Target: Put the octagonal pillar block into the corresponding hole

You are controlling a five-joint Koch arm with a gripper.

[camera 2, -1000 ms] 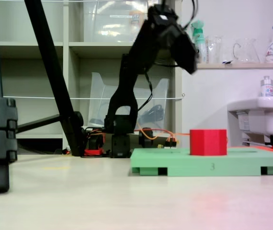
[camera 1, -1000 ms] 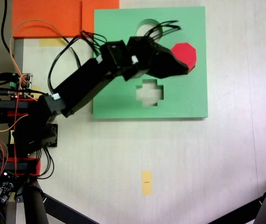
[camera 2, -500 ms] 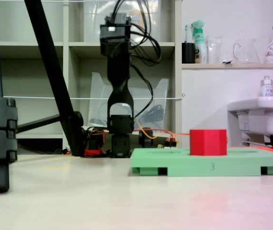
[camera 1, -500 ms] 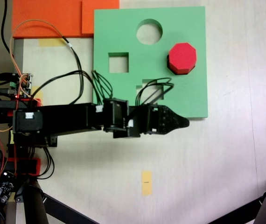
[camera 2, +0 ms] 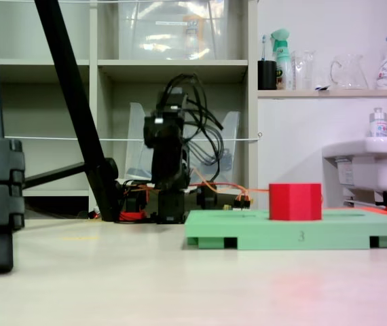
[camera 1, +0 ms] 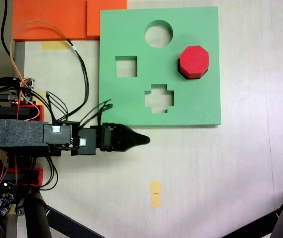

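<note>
From above, we saw the red block [camera 1: 194, 61] seated in the eight-sided hole near the right edge of the green board [camera 1: 191, 106]; its top stood proud of the board, as the low side view confirmed, where the block [camera 2: 295, 202] rose above the board's [camera 2: 248, 234] upper face. The hole itself lay hidden under the block; the round hole [camera 1: 159, 33], the square hole [camera 1: 125, 67] and the cross hole [camera 1: 159, 98] were all open. The gripper [camera 1: 142, 141] lay below the board's lower edge in the top view, well apart from the block, pointing right over bare table [camera 1: 221, 173]; only one dark tapered tip showed, so we could not tell whether it was clenched or released; nothing was seen in it. In the side view the arm [camera 2: 168, 146] was folded low behind the board, wires looping over it. A yellow tape strip [camera 1: 155, 194] lay on the table below the gripper; orange foam [camera 1: 49, 20] lay at the upper left.
</note>
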